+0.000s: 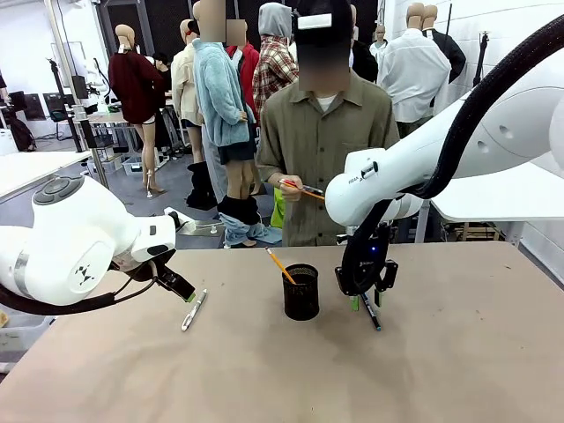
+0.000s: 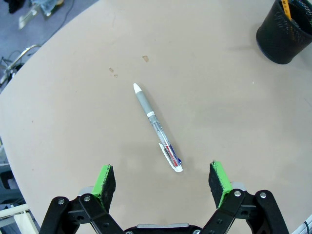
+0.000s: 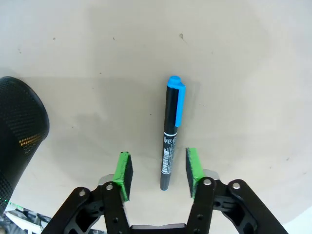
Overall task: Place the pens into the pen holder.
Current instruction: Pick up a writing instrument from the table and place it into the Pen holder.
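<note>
Read the right fingers (image 3: pixel 125 174) as apart and low over the table (image 3: pixel 243 58), one pad on each side of the dark pen with blue cap (image 3: pixel 170 136). Note a sliver of gap on both sides, nothing clamped. Find that pen lying flat, cap away from the wrist, near the pen holder (image 3: pixel 19 131).

Read the left fingers (image 2: pixel 105 183) as wide apart, hanging above the white-grey pen (image 2: pixel 155 126), which lies flat, well apart from the holder.

Note one orange pen (image 1: pixel 280 264) standing in the holder and more orange in the person's hand (image 1: pixel 289 187).

Judged step in hand: pick-up of the dark pen. Next: close squarely on the barrel, lift clear, tip upright over the rim, release. Avoid rolling the pen sideways on closing.
</note>
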Controlling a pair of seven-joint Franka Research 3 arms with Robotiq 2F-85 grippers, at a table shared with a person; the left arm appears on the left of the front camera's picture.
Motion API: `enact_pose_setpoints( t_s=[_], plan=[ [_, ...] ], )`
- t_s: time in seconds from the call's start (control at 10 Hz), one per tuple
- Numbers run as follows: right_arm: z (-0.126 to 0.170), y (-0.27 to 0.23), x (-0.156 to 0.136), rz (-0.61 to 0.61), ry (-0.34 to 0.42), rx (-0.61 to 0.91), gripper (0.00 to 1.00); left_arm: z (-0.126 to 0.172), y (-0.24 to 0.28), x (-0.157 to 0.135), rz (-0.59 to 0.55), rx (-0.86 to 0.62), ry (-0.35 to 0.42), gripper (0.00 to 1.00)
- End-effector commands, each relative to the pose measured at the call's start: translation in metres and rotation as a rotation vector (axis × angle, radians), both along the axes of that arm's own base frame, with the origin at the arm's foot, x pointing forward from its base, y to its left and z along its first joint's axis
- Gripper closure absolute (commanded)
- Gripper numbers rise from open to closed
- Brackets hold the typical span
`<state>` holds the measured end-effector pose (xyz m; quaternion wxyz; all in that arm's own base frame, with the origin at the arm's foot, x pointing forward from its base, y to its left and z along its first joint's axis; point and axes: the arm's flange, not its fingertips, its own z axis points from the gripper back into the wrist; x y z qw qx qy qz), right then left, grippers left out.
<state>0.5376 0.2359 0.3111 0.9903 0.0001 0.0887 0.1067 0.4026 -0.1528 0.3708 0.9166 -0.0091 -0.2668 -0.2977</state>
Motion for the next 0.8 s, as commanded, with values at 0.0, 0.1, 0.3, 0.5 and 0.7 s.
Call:
enact_pose_setpoints(
  t_s=[0.0,0.1,0.3,0.5,0.7],
  plan=[
    [-0.006,0.002,0.002,-0.014,-0.034,-0.044,0.66,0.001,0.002,0.000,0.004,-0.003,0.000,0.00],
    [-0.009,0.001,0.002,-0.015,-0.031,-0.038,0.85,0.001,0.002,0.000,0.004,-0.003,0.000,0.00],
    [-0.013,0.001,0.001,-0.028,-0.026,-0.052,1.00,0.001,0.002,0.000,0.004,-0.003,0.000,0.00],
    [-0.017,0.001,0.002,-0.027,-0.013,-0.064,1.00,0.001,0.002,0.000,0.004,-0.003,0.000,0.00],
    [-0.017,0.001,0.003,-0.019,-0.004,-0.075,1.00,0.001,0.002,0.000,0.004,-0.003,0.000,0.00]
  ],
)
